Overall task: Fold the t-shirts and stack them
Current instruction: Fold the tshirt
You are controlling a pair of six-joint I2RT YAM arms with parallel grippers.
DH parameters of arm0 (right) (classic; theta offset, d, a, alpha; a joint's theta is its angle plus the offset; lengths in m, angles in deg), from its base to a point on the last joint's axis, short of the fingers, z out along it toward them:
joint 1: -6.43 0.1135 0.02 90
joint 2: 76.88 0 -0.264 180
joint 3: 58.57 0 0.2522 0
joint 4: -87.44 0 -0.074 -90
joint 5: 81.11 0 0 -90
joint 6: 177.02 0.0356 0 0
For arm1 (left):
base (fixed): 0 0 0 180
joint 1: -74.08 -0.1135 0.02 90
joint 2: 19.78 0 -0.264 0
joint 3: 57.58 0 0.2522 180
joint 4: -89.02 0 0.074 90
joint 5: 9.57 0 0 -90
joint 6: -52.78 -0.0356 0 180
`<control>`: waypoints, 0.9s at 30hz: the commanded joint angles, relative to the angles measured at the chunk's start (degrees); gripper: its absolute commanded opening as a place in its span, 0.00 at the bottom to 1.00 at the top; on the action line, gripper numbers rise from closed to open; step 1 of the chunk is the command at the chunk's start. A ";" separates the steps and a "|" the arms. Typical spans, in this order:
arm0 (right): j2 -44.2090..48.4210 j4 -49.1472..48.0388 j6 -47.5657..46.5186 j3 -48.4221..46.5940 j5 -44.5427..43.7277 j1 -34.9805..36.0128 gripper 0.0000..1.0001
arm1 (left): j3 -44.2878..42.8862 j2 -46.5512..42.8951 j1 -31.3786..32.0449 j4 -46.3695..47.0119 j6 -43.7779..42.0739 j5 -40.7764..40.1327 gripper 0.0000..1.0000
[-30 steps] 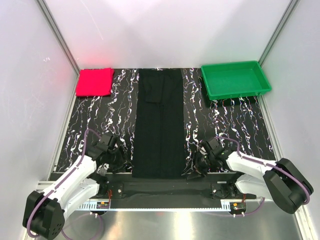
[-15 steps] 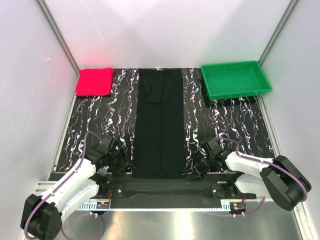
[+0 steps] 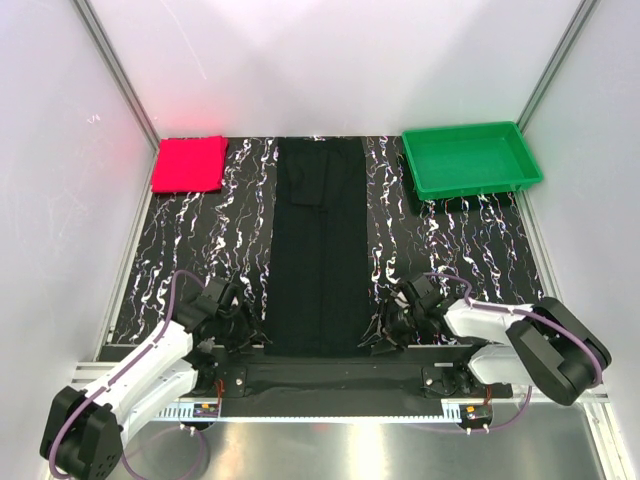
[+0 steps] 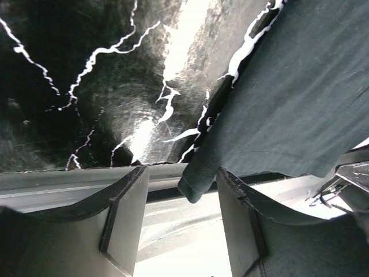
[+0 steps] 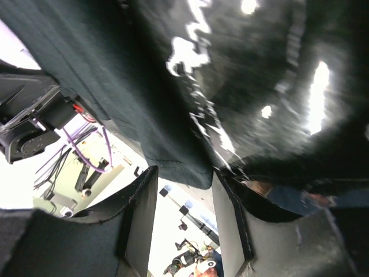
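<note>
The bright pinkish-red soft cloth t-shirt [image 3: 189,165] is already folded into a neat small square, and it sits at the upper left of the top view. So that one looks done. The plain black soft cloth t-shirt [image 3: 320,250] is only partly done. It lies flat as one long strip down the middle of the top view, with its sides turned in and its bottom edge at the near end. It has yet to be folded short, and then the two shirts have to go one on top of the other, so I think about half the job is left. The left end effector [image 4: 181,173] is spread apart, not pinching. One bottom corner of the black shirt pokes in between its fingers. The right end effector [image 5: 184,172] is spread apart too, with the other bottom corner sitting in its gap. Neither one has hold of the cloth. It looks like they are getting ready to grab the two corners. A rigid green plastic tray [image 3: 470,158] sits at the upper right, well apart from both shirts. The dark surface with white streaks [image 3: 220,240] shows on both sides of the black shirt. Nothing lies on the strip or between the two shirts, so I see nothing in the way.
</note>
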 commanded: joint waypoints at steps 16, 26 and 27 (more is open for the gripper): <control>0.33 -6.04 1.33 2.34 -1.49 -0.25 0.45 | 1.15 0.33 0.41 5.06 1.72 2.95 0.26; 2.51 -5.52 0.53 0.94 -0.61 -0.17 0.00 | -1.13 -1.52 0.41 5.76 1.02 2.86 0.00; 3.83 -5.25 1.23 0.85 -1.48 -0.17 0.00 | -1.57 -1.52 0.50 5.76 1.01 3.21 0.00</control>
